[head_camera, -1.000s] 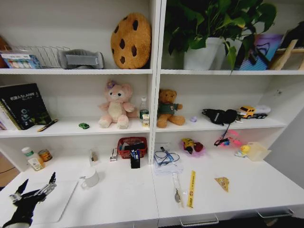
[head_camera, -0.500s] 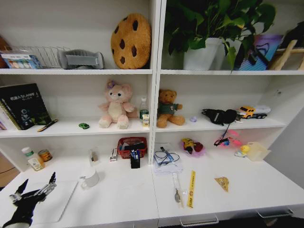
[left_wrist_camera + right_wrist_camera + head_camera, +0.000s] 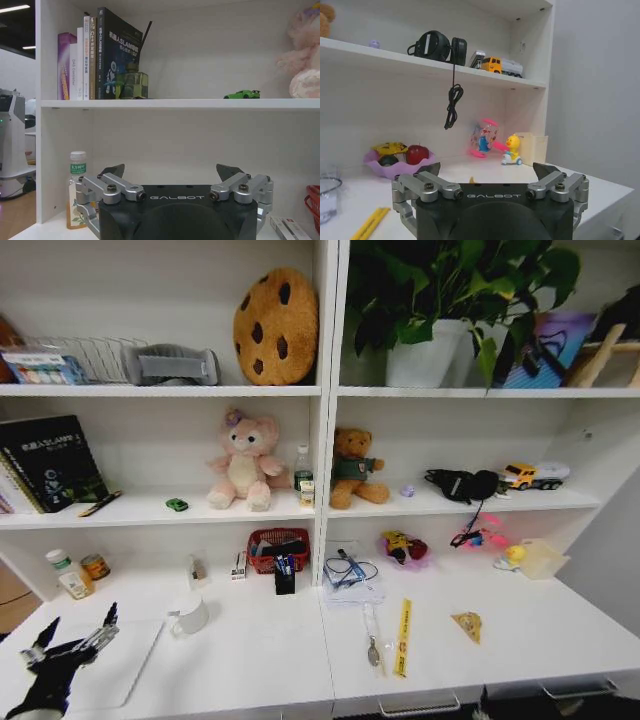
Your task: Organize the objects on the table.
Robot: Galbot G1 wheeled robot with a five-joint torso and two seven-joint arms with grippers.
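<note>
White desk (image 3: 270,660) under shelves, clutter spread out. Left gripper (image 3: 75,645) spread wide, empty, hovering over laptop (image 3: 115,665) at left edge. Right gripper (image 3: 489,172) splayed, empty. Green toy car (image 3: 177,505) sits on middle shelf. Best to approach slowly and level.

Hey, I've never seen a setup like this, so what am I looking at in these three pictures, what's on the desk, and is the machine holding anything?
This is a two-armed wheeled robot facing a white desk joined to shelves. The wide picture comes from its head camera. The other two come from cameras on its wrists, each looking past its own claw. The left gripper hovers open over a silver laptop at the desk's left end; the right gripper is open too. Neither holds anything. On the desk lie a white mug, a red basket and a yellow ruler. A tiny green toy car sits on the shelf above.
</note>
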